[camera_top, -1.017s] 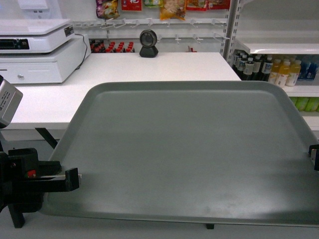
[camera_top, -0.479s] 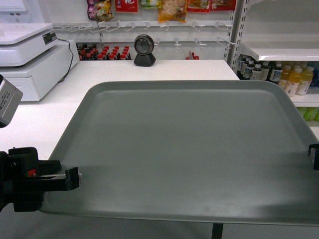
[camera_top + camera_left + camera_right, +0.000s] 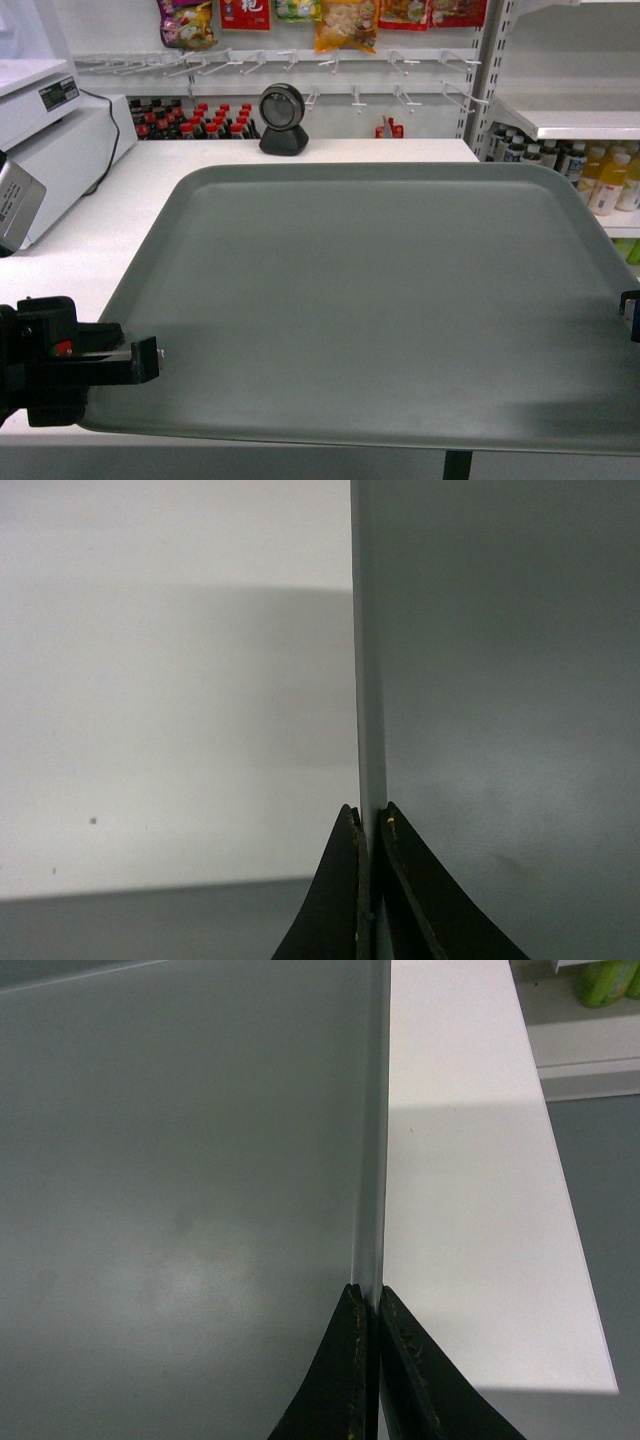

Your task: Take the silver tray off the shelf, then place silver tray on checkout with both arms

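The silver tray (image 3: 370, 300) fills most of the head view, held level above the white checkout (image 3: 130, 210). My left gripper (image 3: 150, 358) is shut on the tray's left rim, black with a small red mark. In the left wrist view the gripper (image 3: 368, 820) pinches the tray's rim (image 3: 368, 680), with the checkout top (image 3: 170, 730) below. My right gripper (image 3: 632, 315) shows only at the head view's right edge. In the right wrist view it (image 3: 368, 1298) is shut on the tray's right rim (image 3: 372, 1160), over the checkout (image 3: 470, 1210). The shelf (image 3: 570, 118) stands at the back right.
A black round scanner (image 3: 279, 120) stands at the checkout's far edge. A white cash register (image 3: 50, 150) sits at far left. Bottles (image 3: 600, 175) fill the lower shelf at right, dark red-capped bottles (image 3: 200, 118) line the back, and snack bags (image 3: 340, 20) hang above.
The view has moved forward and to the right: the cash register slid left partly out of frame, the scanner grew nearer, and more checkout lies under the tray. Both grippers keep their hold.
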Motion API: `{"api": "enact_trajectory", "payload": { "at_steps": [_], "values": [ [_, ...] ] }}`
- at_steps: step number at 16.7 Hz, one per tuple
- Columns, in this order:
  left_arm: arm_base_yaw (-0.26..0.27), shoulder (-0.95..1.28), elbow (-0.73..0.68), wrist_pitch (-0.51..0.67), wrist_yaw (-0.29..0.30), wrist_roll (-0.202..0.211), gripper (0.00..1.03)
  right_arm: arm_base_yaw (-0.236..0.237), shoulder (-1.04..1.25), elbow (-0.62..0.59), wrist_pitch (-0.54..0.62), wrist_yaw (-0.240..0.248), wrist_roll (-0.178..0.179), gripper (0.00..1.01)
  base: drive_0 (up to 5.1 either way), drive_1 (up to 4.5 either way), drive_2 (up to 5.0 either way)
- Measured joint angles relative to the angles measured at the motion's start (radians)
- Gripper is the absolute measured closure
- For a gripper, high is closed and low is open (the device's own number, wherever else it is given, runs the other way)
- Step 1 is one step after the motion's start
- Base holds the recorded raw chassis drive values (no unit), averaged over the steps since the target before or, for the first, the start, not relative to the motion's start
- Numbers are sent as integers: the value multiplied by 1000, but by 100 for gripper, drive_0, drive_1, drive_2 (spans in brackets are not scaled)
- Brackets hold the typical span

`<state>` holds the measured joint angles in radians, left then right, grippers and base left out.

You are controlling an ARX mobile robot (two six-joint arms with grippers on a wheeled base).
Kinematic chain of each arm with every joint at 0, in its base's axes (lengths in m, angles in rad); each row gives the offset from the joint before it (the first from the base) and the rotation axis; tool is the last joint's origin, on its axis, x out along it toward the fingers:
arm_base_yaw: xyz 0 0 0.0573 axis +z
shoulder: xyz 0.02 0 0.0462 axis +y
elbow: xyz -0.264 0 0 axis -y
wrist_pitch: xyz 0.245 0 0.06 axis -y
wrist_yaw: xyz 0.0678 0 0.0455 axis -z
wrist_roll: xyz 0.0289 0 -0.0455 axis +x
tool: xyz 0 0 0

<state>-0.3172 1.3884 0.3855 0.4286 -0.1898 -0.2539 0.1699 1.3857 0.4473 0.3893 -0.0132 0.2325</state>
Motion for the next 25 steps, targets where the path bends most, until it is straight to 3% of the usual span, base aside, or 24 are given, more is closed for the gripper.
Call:
{"api": "enact_trajectory", "payload": {
  "at_steps": [19, 20, 21, 22, 25],
  "values": [
    [0, 4, 2, 5, 0, 0, 100, 0, 3, 0, 1, 2, 0, 99, -5, 401, -410],
    [-8, 5, 31, -101, -31, -21, 100, 0, 3, 0, 1, -5, 0, 99, -9, 388, -406],
    [-13, 30, 100, -249, -80, -63, 100, 0, 4, 10, -35, -36, -18, 99, -9, 388, -406],
    [-6, 60, 148, -328, -79, -90, 100, -2, 29, 37, -79, -76, -40, 99, -9, 388, -406],
    [55, 175, 247, -344, 0, -127, 100, -47, 231, 211, -92, -205, -134, 99, -9, 388, -406]
  ]
}}
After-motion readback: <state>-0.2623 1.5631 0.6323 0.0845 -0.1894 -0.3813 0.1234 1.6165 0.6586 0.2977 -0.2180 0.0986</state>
